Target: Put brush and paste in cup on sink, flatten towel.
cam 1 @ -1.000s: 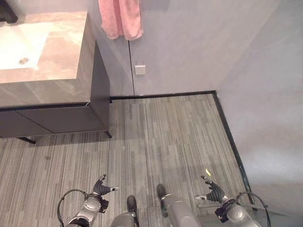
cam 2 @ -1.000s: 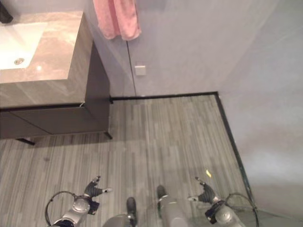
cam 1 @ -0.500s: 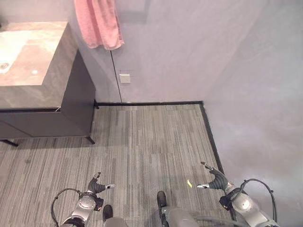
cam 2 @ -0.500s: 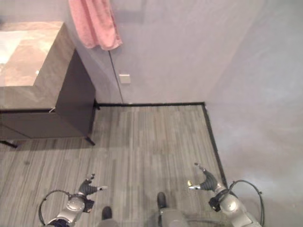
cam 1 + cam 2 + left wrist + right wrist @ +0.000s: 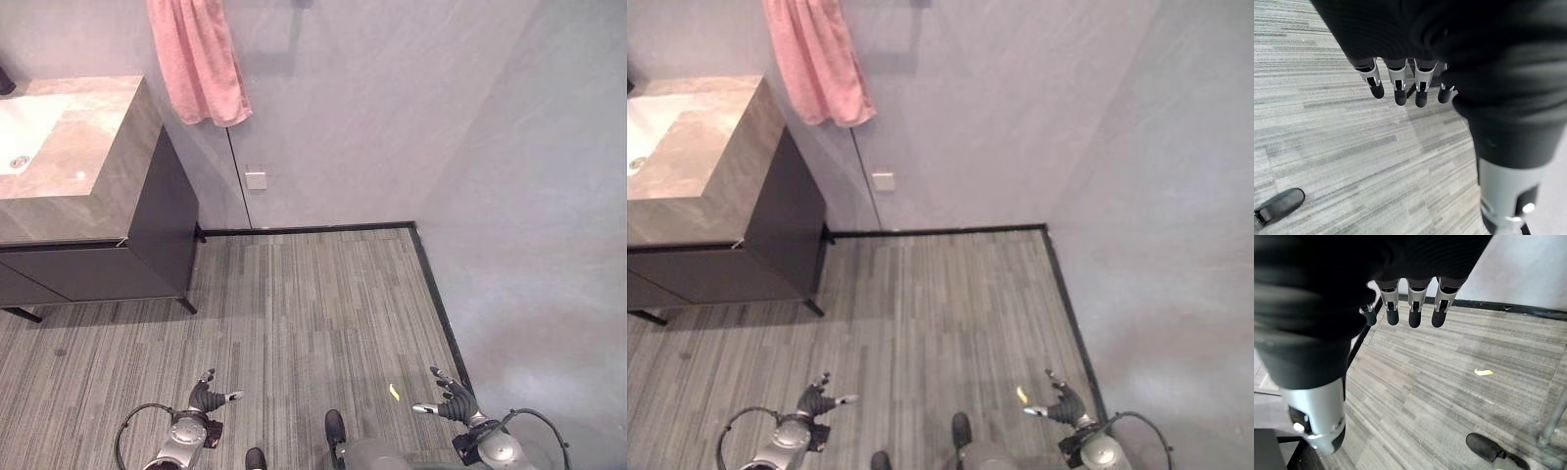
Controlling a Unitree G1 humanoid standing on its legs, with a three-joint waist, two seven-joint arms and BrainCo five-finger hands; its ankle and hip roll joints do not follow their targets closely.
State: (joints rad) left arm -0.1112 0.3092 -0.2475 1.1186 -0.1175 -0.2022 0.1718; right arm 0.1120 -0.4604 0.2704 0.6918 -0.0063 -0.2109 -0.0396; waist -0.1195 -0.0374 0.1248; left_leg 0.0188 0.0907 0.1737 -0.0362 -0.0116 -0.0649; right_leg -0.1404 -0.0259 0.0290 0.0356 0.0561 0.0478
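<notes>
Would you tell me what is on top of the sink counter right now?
The counter carries a white basin with its drain; the rest in view is bare. Its far left lies outside the picture, so cup, brush and paste cannot be seen.

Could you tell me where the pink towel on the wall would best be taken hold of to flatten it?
Probably at its lower hem: the pink towel hangs bunched in vertical folds against the wall, right of the sink counter, with its bottom edge free. Coming from the front and gripping the lower corners should let it be spread sideways. Both the left hand and right hand are open and low.
</notes>
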